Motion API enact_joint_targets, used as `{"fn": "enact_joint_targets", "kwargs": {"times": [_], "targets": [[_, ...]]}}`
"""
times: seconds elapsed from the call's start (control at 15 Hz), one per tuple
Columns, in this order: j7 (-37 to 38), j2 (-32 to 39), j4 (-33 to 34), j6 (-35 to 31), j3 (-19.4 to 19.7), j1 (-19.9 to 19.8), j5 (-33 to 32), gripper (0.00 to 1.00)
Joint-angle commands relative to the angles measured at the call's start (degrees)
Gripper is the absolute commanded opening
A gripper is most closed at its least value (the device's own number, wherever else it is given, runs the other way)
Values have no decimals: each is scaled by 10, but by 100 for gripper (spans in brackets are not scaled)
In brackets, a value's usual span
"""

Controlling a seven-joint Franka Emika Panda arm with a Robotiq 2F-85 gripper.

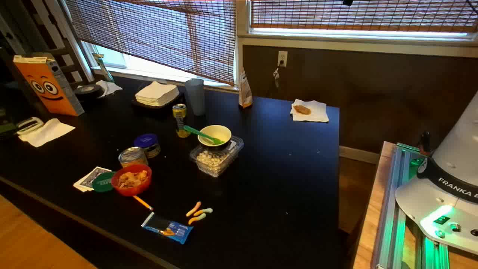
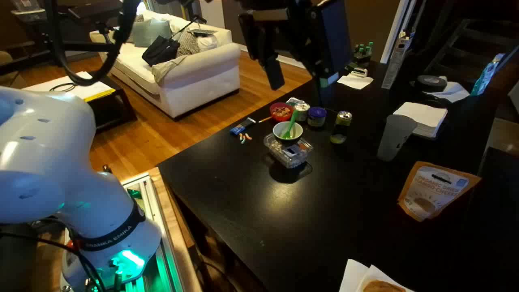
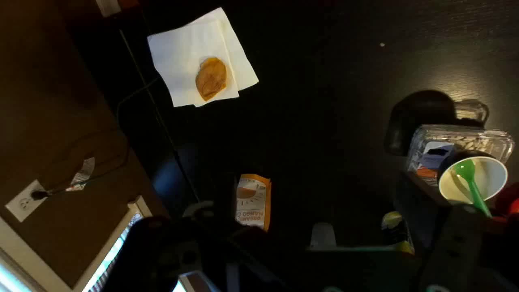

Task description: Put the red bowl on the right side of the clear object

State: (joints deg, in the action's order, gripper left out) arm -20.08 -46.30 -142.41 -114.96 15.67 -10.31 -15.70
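The red bowl [image 1: 128, 191] stands upright on the dark table, holding orange-brown food. It also shows in an exterior view [image 2: 279, 118], beyond the clear tub; in the wrist view only a red patch shows at the right edge. The clear object, a see-through plastic tub [image 1: 223, 168] of whitish pieces, also shows in an exterior view [image 2: 292, 161] and the wrist view [image 3: 418, 142]. A cream bowl [image 1: 221, 130] with a green spoon sits on it. My gripper [image 2: 299, 83] hangs high above the table, fingers apart, nothing between them; it shows dark in the wrist view [image 3: 320, 190].
Beside the red bowl are a tin [image 1: 133, 157], a blue-lidded jar [image 1: 146, 141], a green lid [image 1: 102, 182], a pencil [image 1: 142, 203] and a blue packet [image 1: 170, 228]. A can [image 1: 182, 121], a tall cup [image 1: 195, 97] and a mango pouch [image 2: 433, 190] stand farther off.
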Motion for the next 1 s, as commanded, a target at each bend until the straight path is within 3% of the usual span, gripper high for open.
{"fn": "enact_joint_targets", "kwargs": {"times": [0.0, 0.27, 0.4, 0.67, 0.93], "targets": [[1, 0, 1, 1, 1, 2, -1, 100], [1, 0, 1, 1, 1, 2, -1, 100], [28, -8, -1, 14, -15, 21, 37, 100], [85, -25, -18, 42, -72, 70, 120, 100], [215, 3, -22, 38, -145, 94, 183, 100]]}}
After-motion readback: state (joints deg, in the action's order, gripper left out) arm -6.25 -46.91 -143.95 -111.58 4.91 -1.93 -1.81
